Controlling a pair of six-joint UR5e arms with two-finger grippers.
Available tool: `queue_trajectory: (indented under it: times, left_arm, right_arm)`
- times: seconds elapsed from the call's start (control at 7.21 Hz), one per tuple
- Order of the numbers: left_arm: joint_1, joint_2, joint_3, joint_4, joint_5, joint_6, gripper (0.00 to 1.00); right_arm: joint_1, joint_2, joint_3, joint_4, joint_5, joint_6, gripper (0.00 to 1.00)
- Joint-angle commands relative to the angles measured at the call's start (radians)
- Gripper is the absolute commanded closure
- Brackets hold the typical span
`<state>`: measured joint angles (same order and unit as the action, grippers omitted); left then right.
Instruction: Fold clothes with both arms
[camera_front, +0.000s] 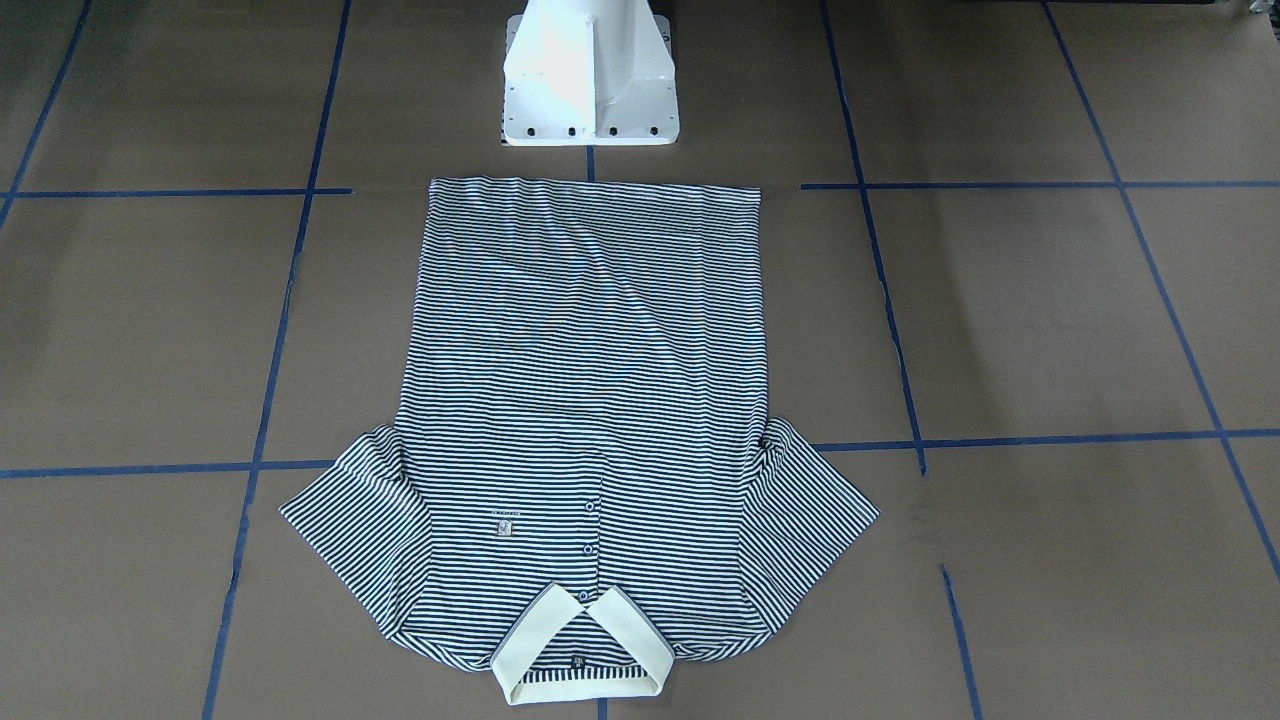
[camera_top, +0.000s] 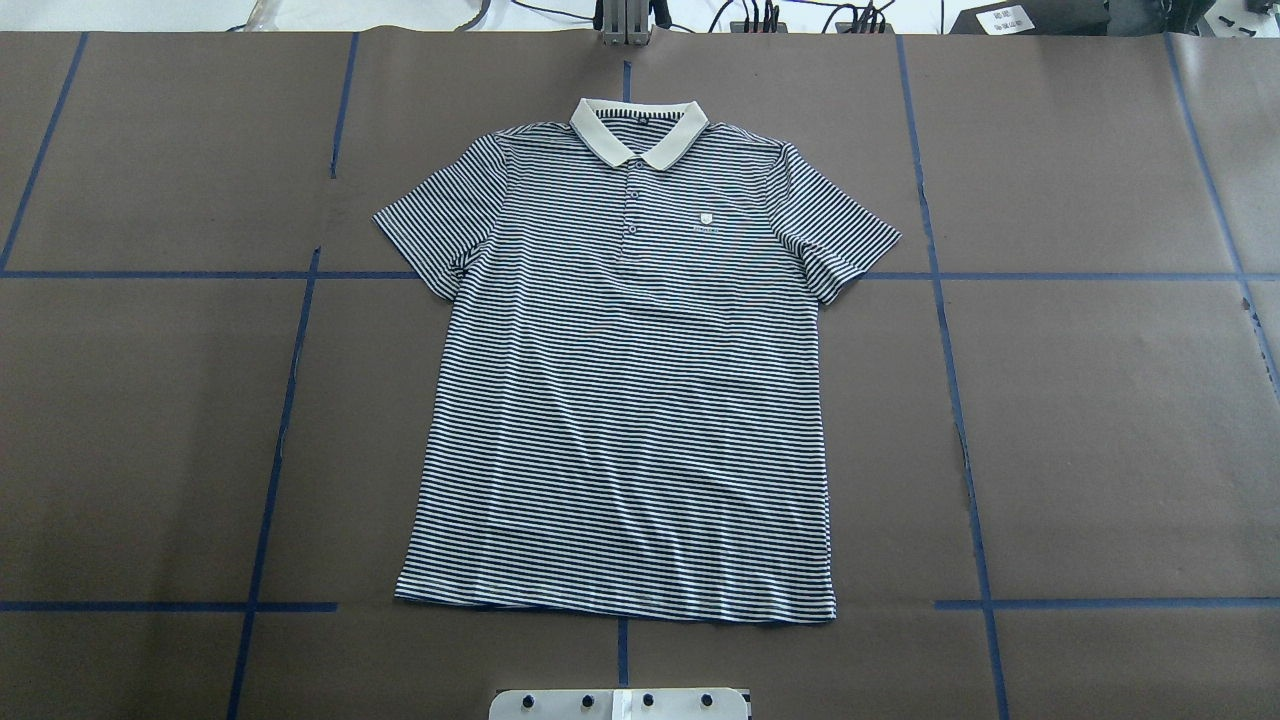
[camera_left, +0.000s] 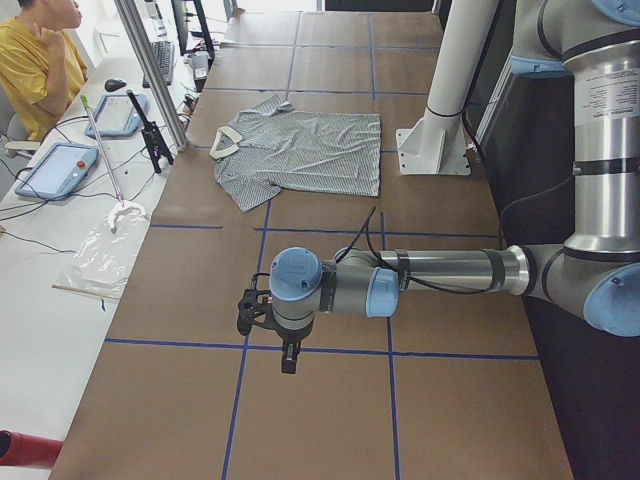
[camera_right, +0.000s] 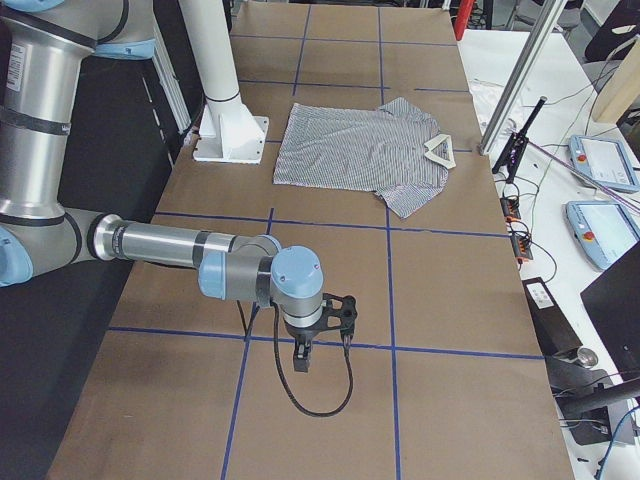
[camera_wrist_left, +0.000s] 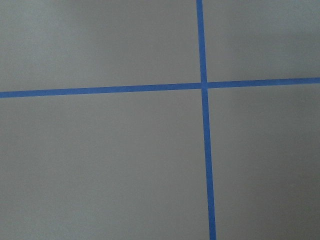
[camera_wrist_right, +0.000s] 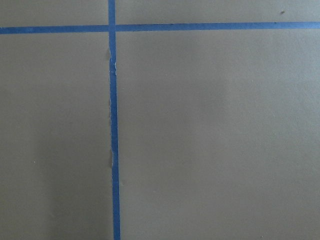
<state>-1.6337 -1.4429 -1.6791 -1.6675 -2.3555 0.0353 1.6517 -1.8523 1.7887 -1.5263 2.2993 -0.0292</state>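
Left hand (camera_left: 288, 358), black and blocky, over matte brown bench (camera_top: 1100, 400); right hand (camera_right: 302, 358) likewise; cannot tell whether wide or narrow. Flat mid-bench, well apart from both: thin-striped polo shirt (camera_top: 630, 400), smooth cream collar (camera_top: 640, 135).

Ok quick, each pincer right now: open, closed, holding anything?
Left pincer: cannot tell whether open or closed, only a side view shows it; holding nothing.
Right pincer: cannot tell whether open or closed, only a side view shows it; holding nothing.
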Motion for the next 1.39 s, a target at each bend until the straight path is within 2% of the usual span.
queue_trajectory:
  times: [0.0,0.28,0.42,0.56,0.69,0.83,0.97,1.11,1.25]
  left_arm:
    - [0.0,0.004,-0.001,-0.003,0.004,0.005,0.0]
    - [0.005,0.004,0.001,-0.009,0.004,0.012,0.0]
    - [0.006,0.006,-0.001,-0.074,0.002,0.023,0.0]
    - [0.006,0.003,0.012,-0.197,-0.004,0.02,0.0]
    - [0.005,0.003,0.001,-0.336,-0.011,0.025,0.0]
    - [0.005,-0.01,0.012,-0.495,-0.001,0.017,0.0]
    - [0.008,-0.133,0.116,-0.684,0.002,0.015,0.0]
    - [0.008,-0.161,0.171,-0.746,-0.007,0.014,0.0]
    - [0.011,-0.181,0.177,-0.752,-0.008,0.014,0.0]
  right_arm:
    - [-0.001,-0.004,0.023,0.0,0.002,0.0,0.0]
    - [-0.001,-0.001,0.04,0.0,0.002,0.0,0.0]
    - [-0.001,0.005,0.082,0.0,0.003,0.006,0.0]
    - [-0.004,0.037,0.119,0.044,0.018,0.011,0.0]
    - [-0.009,0.086,0.097,0.175,0.008,0.012,0.0]
    - [-0.007,0.117,0.034,0.277,0.02,0.015,0.0]
    - [-0.009,0.123,-0.012,0.32,0.053,0.015,0.0]
    - [-0.009,0.142,-0.056,0.34,0.127,0.014,0.0]
    - [-0.01,0.172,-0.089,0.398,0.156,0.014,0.0]
